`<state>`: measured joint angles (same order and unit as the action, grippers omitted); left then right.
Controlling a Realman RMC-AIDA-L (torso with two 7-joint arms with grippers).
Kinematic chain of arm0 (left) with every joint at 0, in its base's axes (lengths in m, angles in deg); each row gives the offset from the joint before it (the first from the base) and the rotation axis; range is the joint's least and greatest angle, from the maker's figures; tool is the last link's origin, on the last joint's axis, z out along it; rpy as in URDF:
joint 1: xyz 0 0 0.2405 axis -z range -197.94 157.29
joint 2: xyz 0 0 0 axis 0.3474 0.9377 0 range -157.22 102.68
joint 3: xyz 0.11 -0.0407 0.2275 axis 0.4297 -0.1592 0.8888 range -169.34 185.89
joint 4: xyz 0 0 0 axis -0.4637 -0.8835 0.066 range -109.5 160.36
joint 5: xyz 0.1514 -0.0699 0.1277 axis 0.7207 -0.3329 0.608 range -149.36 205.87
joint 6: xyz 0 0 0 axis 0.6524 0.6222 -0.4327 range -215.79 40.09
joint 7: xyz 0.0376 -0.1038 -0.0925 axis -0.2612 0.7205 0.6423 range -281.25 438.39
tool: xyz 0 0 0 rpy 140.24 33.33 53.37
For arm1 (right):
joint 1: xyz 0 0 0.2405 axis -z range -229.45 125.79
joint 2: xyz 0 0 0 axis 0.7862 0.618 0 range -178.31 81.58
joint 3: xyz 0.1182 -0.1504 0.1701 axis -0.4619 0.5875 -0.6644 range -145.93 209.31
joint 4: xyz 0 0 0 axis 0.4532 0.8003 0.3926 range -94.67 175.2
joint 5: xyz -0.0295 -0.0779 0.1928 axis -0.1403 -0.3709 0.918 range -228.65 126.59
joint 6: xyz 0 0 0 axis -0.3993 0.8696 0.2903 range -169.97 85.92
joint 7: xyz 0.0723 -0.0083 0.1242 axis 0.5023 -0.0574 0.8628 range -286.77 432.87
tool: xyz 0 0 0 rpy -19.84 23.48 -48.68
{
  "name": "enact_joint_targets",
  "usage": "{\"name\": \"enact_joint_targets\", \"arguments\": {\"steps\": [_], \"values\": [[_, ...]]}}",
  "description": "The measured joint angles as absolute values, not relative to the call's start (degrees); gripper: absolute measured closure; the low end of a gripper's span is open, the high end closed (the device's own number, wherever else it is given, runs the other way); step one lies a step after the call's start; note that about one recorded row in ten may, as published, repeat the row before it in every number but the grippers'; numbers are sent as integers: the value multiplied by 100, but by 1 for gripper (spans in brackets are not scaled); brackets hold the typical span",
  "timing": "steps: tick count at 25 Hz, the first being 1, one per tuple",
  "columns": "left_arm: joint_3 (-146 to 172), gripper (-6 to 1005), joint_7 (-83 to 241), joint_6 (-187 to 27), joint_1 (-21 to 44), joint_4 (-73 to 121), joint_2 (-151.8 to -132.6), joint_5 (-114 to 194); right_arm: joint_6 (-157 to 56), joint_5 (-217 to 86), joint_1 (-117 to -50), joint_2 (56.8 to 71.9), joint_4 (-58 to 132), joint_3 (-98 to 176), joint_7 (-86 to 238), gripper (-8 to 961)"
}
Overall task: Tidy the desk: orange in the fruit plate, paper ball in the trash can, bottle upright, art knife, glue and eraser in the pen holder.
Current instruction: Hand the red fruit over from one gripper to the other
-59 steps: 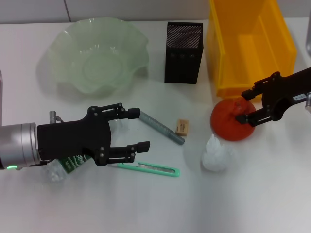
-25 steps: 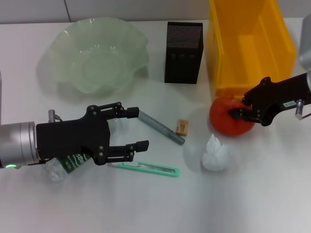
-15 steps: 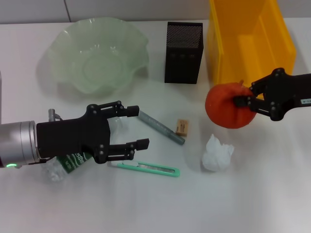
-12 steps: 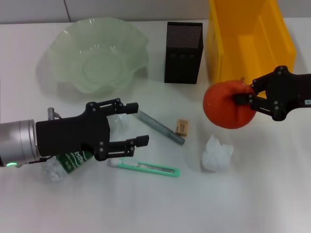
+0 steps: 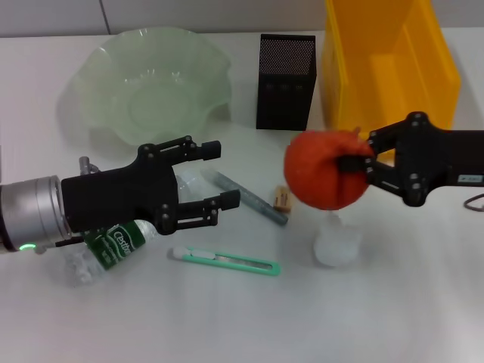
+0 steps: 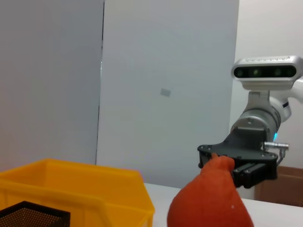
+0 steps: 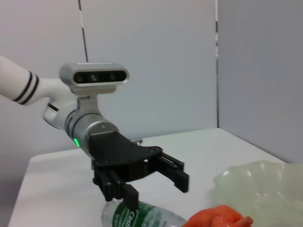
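Two claws in play. Right claw [image 5: 354,168] pinches the orange [image 5: 324,169] from its right side and holds it clear of the worktop [image 5: 393,310], roughly over the paper ball [image 5: 337,243] and just in front of the yellow trash can [image 5: 389,68]. The fruit plate [image 5: 151,83] — pale green, wavy rim — lies well to the left of the orange and farther back, past the black mesh pen holder [image 5: 285,72]; so the coming carry runs leftward and away from the robot, likely passing in front of the holder. Orange is near-round with a small stem nub on top, no real long axis, so its orientation hardly matters for the drop.

Left claw [image 5: 215,175] is spread, fingers pointing right, hovering above the bottle [image 5: 121,242]. Bottle lies on its side, long axis diagonal — cap end seemingly up-right under the claw, base toward the near-left; cap mostly hidden, hard to confirm. Left arm is the nearer one for it.

Glue [image 5: 243,195] lies diagonal, far-left to near-right, with the eraser [image 5: 283,198] just beside its near end. Art knife [image 5: 227,260] lies almost left-right, in front of the left claw. All three are well apart from the holder, and the left claw is nearer them.
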<state>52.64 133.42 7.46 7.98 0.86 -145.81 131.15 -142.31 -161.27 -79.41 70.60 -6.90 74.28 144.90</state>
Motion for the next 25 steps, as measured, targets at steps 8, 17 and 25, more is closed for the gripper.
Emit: {"name": "enact_joint_targets", "arguments": {"steps": [8, 17, 25], "values": [[5297, 363, 13342, 745, 966, 226, -14589, 13108, -14026, -16046, -8345, 7066, 183, 7441, 14038, 870], [5294, 372, 13301, 586, 1153, 468, -14601, 13106, -13801, -16021, -8690, 7085, 889, 7487, 13640, 861], [5295, 381, 13306, 331, 1211, 519, -14601, 13108, -13747, -15978, -8713, 7090, 986, 7485, 13581, 854]]}}
